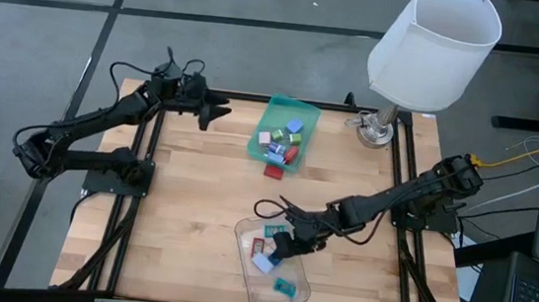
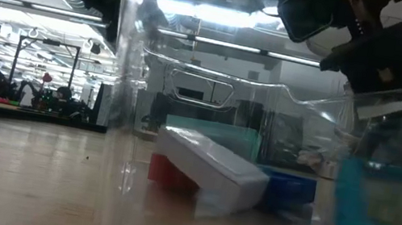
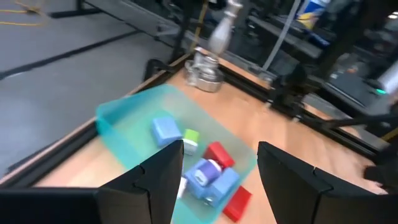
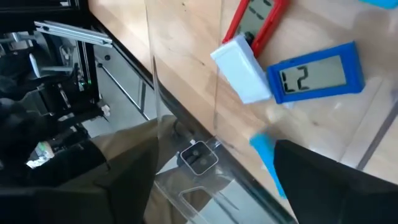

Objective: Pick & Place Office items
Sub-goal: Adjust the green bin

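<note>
The green tray (image 1: pixel 305 112) at the table's far middle holds several office items, among them a blue cube (image 3: pixel 165 129) and a red piece (image 3: pixel 217 154). One red piece (image 1: pixel 275 170) lies on the table by the tray's near end. My left gripper (image 1: pixel 216 110) hovers open at the tray's left (image 3: pixel 221 186). The clear tray (image 1: pixel 297 295) near the near edge holds a white block (image 4: pixel 244 71), a blue flat piece (image 4: pixel 317 73), a red flat piece (image 4: pixel 255 22) and two teal pieces (image 1: pixel 284 286). My right gripper (image 1: pixel 286 240) is open over this tray's far part (image 4: pixel 214 180).
A lamp with a white shade (image 1: pixel 434 43) stands on its metal base (image 1: pixel 375 131) at the far right corner, close to the green tray. Bare wood (image 1: pixel 184 212) lies between the two trays and to the left. The clear tray's wall (image 2: pixel 123 116) fills the low view.
</note>
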Controlling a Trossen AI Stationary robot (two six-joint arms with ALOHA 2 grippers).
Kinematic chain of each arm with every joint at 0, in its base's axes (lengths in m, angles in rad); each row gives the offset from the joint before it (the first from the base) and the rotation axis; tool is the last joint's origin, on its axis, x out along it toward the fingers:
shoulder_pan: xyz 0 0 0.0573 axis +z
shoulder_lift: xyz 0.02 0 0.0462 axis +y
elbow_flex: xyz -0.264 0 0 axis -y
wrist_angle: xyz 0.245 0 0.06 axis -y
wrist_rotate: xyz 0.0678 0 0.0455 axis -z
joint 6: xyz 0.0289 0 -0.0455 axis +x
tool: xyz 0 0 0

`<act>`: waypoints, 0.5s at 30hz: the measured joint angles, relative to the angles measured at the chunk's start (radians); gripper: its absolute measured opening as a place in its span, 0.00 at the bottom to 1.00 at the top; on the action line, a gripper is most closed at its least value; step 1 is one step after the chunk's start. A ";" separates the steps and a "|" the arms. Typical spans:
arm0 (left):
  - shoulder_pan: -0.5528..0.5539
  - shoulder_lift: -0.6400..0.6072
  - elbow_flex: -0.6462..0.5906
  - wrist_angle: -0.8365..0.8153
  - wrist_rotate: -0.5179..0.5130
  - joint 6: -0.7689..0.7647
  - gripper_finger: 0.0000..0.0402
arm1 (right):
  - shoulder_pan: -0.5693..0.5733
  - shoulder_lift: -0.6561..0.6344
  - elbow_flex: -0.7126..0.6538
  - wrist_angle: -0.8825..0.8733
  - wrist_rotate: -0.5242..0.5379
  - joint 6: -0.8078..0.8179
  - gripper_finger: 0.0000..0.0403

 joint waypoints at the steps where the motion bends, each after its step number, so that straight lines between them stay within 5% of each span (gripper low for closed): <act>1: 0.000 0.000 0.000 0.000 -0.020 -0.006 0.50 | -0.002 0.000 0.000 0.000 0.000 -0.011 0.77; 7: 0.000 0.007 0.000 -0.011 -0.137 -0.120 0.50 | -0.033 0.000 0.000 -0.006 -0.036 -0.118 0.71; 15: -0.037 0.118 0.000 -0.049 -0.093 -0.254 0.52 | -0.100 -0.043 0.000 -0.192 -0.095 -0.394 0.61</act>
